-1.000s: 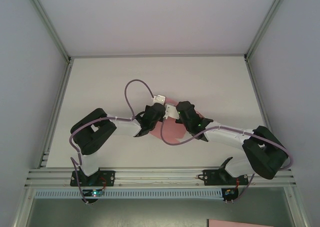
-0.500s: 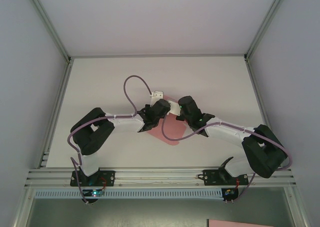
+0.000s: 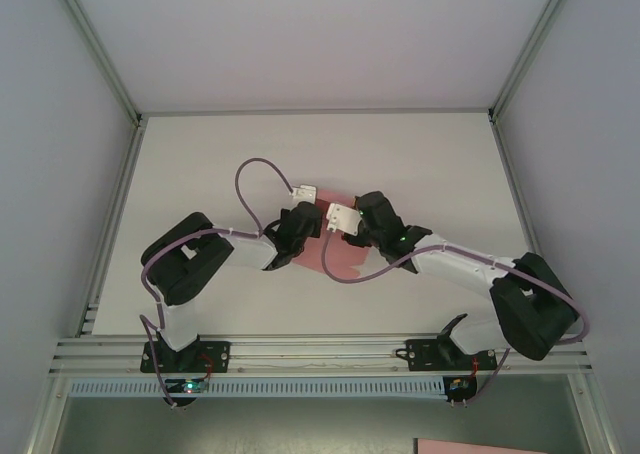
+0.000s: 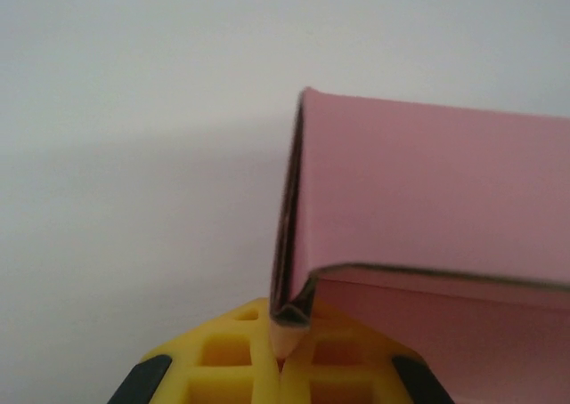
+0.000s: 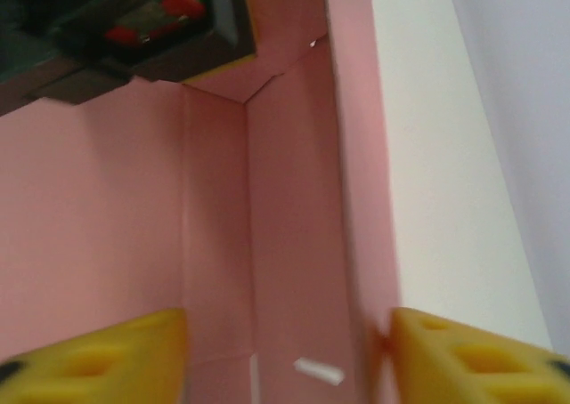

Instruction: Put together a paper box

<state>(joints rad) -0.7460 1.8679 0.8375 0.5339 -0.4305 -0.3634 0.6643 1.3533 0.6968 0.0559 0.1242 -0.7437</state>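
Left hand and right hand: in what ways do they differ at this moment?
The left hand is shut, while the right hand stands open. The left hand pinches a folded edge of the paper box; the right hand only straddles a raised wall of it, with its fingers apart. Both have yellow fingers and are at the same box.

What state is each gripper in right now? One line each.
Left gripper: closed, pinching a folded edge of the box.
Right gripper: open, fingers spread over the box.
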